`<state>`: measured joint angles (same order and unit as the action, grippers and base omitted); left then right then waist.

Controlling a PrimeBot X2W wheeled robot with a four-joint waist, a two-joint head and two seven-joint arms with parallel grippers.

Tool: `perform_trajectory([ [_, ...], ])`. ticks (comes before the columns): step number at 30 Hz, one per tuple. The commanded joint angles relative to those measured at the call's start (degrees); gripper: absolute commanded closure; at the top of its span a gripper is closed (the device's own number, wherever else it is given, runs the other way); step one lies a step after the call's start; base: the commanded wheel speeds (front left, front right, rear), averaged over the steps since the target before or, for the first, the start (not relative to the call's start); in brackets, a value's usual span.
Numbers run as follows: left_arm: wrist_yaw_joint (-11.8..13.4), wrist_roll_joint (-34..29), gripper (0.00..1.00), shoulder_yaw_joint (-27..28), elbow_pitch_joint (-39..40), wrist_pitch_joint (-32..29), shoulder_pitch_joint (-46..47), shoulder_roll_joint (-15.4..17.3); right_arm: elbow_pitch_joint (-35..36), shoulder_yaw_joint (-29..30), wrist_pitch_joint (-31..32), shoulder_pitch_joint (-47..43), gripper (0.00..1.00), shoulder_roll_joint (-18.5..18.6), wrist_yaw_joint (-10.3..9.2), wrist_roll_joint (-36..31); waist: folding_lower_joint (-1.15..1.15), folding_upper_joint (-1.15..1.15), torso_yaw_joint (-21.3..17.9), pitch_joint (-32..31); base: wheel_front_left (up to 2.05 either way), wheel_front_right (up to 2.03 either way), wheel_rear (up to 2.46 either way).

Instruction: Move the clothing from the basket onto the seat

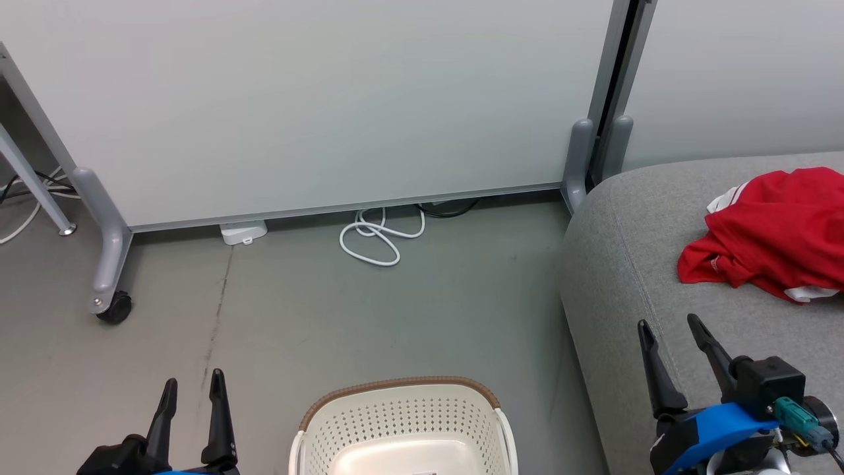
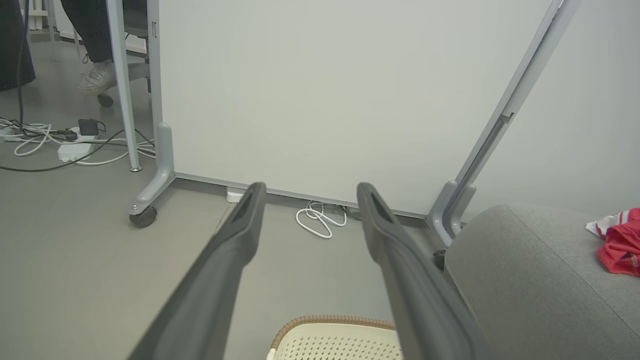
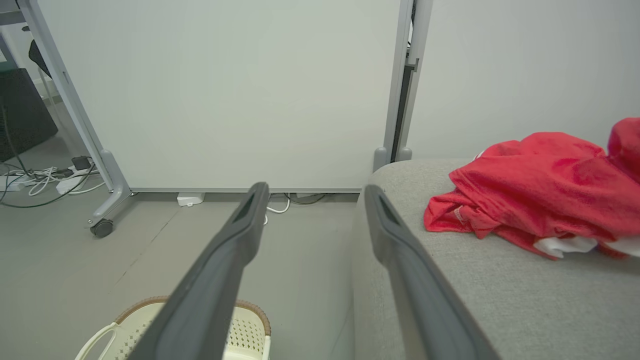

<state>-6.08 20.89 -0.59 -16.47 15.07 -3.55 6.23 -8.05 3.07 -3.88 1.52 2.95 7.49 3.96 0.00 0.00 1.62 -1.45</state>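
The red clothing (image 1: 771, 234) with white trim lies crumpled on the light-grey seat (image 1: 633, 264) at the right; it is the same red clothing (image 3: 540, 187) in the right wrist view and the red clothing (image 2: 620, 245) at the left wrist view's right edge. The cream basket (image 1: 402, 422) with its brown rim stands on the floor at the bottom centre, its visible inside bare. My left gripper (image 1: 192, 390) is open at the lower left, beside the basket. My right gripper (image 1: 669, 330) is open over the seat's front corner, short of the clothing.
A white partition panel (image 1: 316, 99) on grey wheeled legs (image 1: 109, 264) stands behind the grey floor. A coiled white cable (image 1: 376, 237) and a white power block (image 1: 242, 232) lie at its foot. A person's shoe (image 2: 97, 77) and more cables (image 2: 60, 142) show at the far left.
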Motion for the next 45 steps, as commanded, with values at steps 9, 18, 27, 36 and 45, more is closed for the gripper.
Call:
perform_trajectory([
  [9, -0.59, 0.1, 0.0, 0.76, -1.59, 0.14, -0.77, -0.14, -1.54, -0.82, -0.34, -0.66, 0.0, -0.07, 0.01, 0.55, 0.0, 0.0, 0.12, -0.29, 0.0, 0.0, 0.0],
  [18, -1.02, 0.06, 0.0, 0.29, -2.27, 0.14, -0.14, -0.26, -2.3, -1.16, -0.54, -0.21, 0.0, -0.08, 0.01, 1.33, 0.0, 0.0, -0.1, -0.01, 0.0, 0.0, 0.0],
  [27, -1.15, 0.3, 0.0, -0.28, -2.72, 0.15, 0.05, -0.09, -2.67, -1.48, -0.36, -0.03, 0.0, -0.08, 0.01, 1.78, 0.0, 0.0, 0.04, 0.23, 0.0, 0.0, 0.0],
  [36, -1.03, 4.18, 1.0, 0.31, -4.76, -1.72, -0.5, -1.29, -5.67, -0.69, 0.93, -0.21, 1.0, -0.18, 0.0, 6.37, 0.01, 0.0, -0.03, 0.29, 0.0, 0.0, 0.0],
  [45, -1.08, 12.51, 1.0, 1.15, -3.76, -4.14, 0.82, -1.54, -5.41, -0.38, 1.91, 0.26, 1.0, -0.16, 0.0, 16.63, 0.01, 0.0, -0.15, 0.39, 0.0, 0.0, 0.0],
])
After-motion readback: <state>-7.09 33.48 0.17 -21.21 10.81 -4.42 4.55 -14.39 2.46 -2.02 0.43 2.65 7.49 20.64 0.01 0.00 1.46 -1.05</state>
